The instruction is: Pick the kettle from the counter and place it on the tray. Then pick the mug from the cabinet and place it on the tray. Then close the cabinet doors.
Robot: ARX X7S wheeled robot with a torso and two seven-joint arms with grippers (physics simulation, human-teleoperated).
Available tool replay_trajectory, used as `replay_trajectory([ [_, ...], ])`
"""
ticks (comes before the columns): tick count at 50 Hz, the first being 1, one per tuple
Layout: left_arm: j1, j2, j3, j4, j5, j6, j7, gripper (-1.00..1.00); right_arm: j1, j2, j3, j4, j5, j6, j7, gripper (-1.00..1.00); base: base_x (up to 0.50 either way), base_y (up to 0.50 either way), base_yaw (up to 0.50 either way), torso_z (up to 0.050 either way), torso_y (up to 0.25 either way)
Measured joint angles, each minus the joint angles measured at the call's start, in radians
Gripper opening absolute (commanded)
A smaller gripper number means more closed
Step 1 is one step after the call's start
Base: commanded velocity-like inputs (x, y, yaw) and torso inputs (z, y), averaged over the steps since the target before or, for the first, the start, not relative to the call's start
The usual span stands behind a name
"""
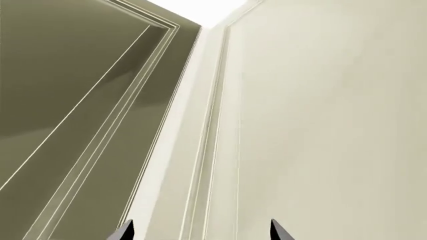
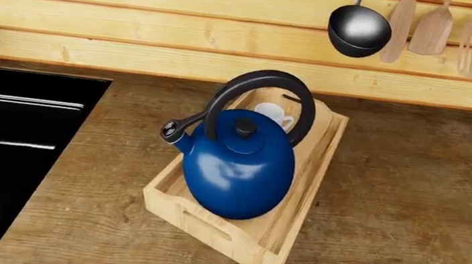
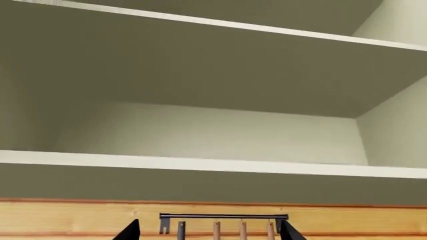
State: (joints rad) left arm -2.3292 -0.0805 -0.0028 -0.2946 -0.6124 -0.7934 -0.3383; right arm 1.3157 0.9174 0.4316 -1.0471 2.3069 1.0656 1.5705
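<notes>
– Checking the worktop first: you had the glossy round blue kettle with the black arched handle (image 2: 241,170) sitting inside the pale-wood rectangular tray (image 2: 206,226), which lay on the brown weathered-wood counter (image 2: 406,214). The small white mug (image 2: 274,115) was in the tray too, tucked just behind the kettle. So the cabinet doors were what you had left, I'd say.

– Agreed. What did your claws look like?

– Your left gripper (image 1: 203,235) was released, its dark tips spread apart and holding nothing, right up near a cream moulded cabinet door (image 1: 320,100). Whether it touched the panel, I couldn't tell. Your right gripper (image 3: 210,234) was also spread and empty, and it faced the bare cream cabinet shelves (image 3: 200,162) above the black utensil rail (image 3: 223,216).

– Then how should you have handled the closing?

– You'd have done best to push with the flat of the fingers on the door's free edge, far from the hinge, and to sweep in an arc with the door, not straight at it. You'd have wanted your right arm clear of the opening before that door swung. One door at a time looked safer to me, and slowly, since a hard shove could have bounced the door back open.
</notes>
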Motion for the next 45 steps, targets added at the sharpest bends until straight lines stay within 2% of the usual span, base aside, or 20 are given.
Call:
replay_trajectory([
  [10, -0.008, 0.006, 0.052, -0.006, -0.073, 0.032, -0.050, 1.00, 0.007, 0.033, 0.026, 0.000, 0.036, -0.015, 0.000, 1.00, 0.00, 0.00, 0.00, 0.000, 0.002],
  [19, -0.024, 0.006, 0.092, -0.024, -0.078, 0.029, -0.046, 1.00, -0.003, 0.044, 0.059, 0.000, 0.062, -0.010, 0.000, 1.00, 0.00, 0.00, 0.00, 0.000, 0.000],
  [30, -0.027, 0.016, 0.136, -0.093, -0.030, 0.014, 0.048, 1.00, -0.003, 0.055, 0.084, 0.001, 0.091, 0.000, 0.000, 1.00, 0.00, 0.00, 0.00, 0.000, 0.000],
  [45, -0.027, 0.022, 0.287, -0.222, -0.010, 0.060, 0.149, 1.00, 0.074, 0.120, 0.075, 0.001, 0.158, -0.045, 0.000, 1.00, 0.00, 0.00, 0.00, 0.000, 0.000],
])
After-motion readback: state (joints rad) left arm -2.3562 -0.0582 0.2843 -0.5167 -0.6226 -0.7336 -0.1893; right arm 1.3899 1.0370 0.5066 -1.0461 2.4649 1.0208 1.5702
